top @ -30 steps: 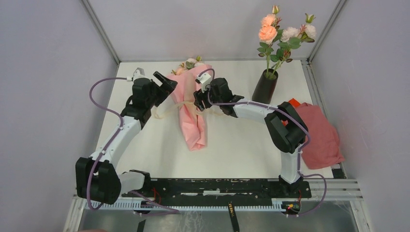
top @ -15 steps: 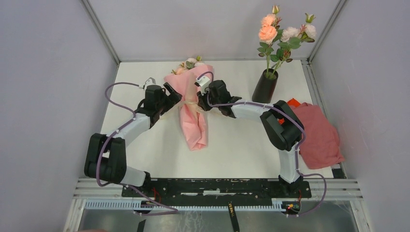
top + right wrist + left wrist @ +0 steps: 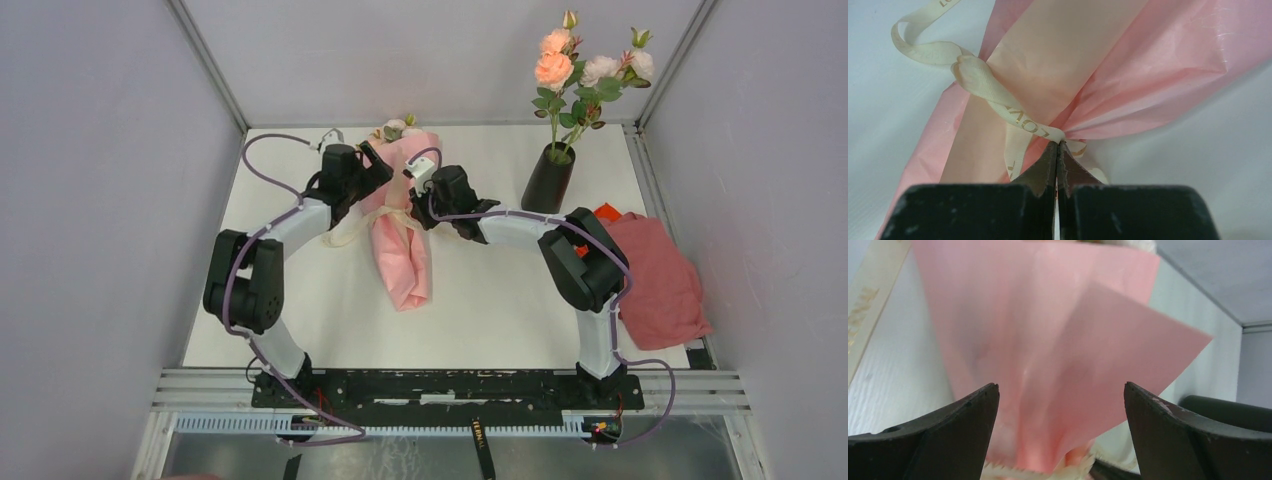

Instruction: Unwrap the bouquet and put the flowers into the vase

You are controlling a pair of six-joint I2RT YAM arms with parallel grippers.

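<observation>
White table (image 3: 480,300), grey walls all round. The bouquet (image 3: 402,240) lies mid-table, tied, and its paper hides most of its rose heads (image 3: 397,128). My right gripper (image 3: 1057,145) is pinched closed at the ribbon (image 3: 978,80); I can't tell if any ribbon sits between the tips. Left gripper (image 3: 1062,386) gapes wide at the paper. The vase (image 3: 548,182), back right, holds flowers (image 3: 585,72).

Likely a lab: grey-walled enclosure (image 3: 90,200), aluminium rails (image 3: 700,385).
</observation>
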